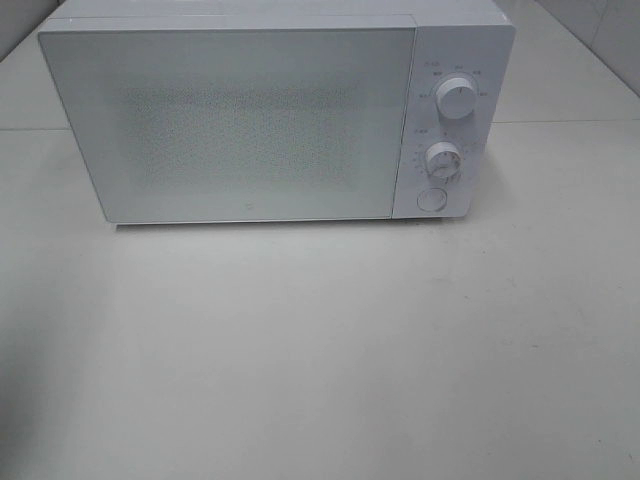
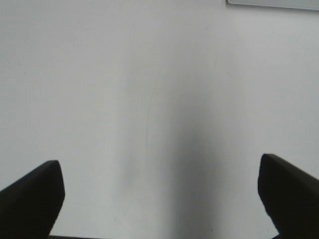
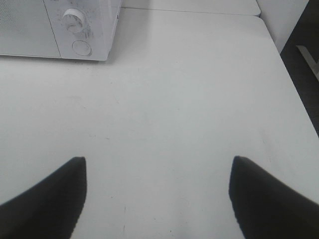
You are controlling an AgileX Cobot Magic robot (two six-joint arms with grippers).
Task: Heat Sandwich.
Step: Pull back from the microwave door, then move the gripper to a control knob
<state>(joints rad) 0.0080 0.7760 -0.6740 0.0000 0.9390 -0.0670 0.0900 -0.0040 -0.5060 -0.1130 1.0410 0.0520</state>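
A white microwave (image 1: 270,110) stands at the back of the table with its door shut; two dials (image 1: 457,100) and a round button (image 1: 431,199) sit on its right panel. The sandwich is out of view. Neither arm shows in the exterior high view. In the left wrist view my left gripper (image 2: 159,194) is open over bare white table, nothing between its dark fingers (image 2: 35,196). In the right wrist view my right gripper (image 3: 158,194) is open too, empty, with the microwave's panel corner (image 3: 82,30) some way ahead of it.
The white table (image 1: 320,350) stretches in front of the microwave. In the right wrist view the table's right edge (image 3: 294,89) drops to a dark floor, and a seam (image 3: 189,11) runs across behind the microwave.
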